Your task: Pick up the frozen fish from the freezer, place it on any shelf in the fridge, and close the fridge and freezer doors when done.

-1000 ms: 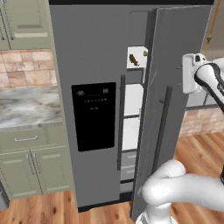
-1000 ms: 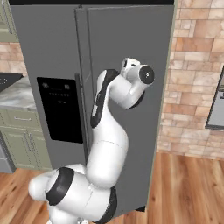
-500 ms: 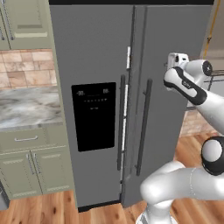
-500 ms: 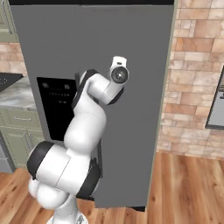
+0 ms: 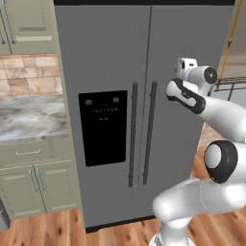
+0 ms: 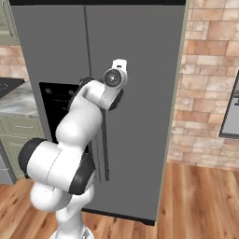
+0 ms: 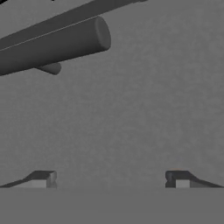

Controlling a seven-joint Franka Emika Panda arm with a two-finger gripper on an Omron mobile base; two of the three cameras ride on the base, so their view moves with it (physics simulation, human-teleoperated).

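Now both doors (image 5: pixel 144 110) of the tall grey appliance stand shut, meeting at a thin vertical seam, so the fish and the shelf are hidden behind them and cannot be placed. The freezer (image 5: pixel 103 72) is the left half, carrying the black dispenser panel (image 5: pixel 104 127); the fridge (image 6: pixel 140 93) is the plain right half. Two dark bar handles (image 5: pixel 142 133) run upright just either side of the seam. The arm (image 5: pixel 211 113) reaches up from the base and bends toward the fridge door, its hand close to the door's face, to the right of the handles and about level with their tops. In the hand view the gripper (image 7: pixel 111 178) has its two dark fingertips (image 7: pixel 43 178) spread wide apart with nothing between them, facing plain grey door surface; whether the tips touch the door cannot be told. One handle (image 7: pixel 52 46) crosses the upper left of that view as a thick dark rod with a rounded end, tilted because the camera is rolled. Left of the freezer sit a marble counter (image 5: pixel 29 117) over pale green cabinets (image 5: pixel 33 185), with a brick backsplash (image 5: pixel 29 74) above. Right of the fridge, in the right base view, is a brick wall (image 6: pixel 205 79), and wood floor (image 6: pixel 200 200) runs below.
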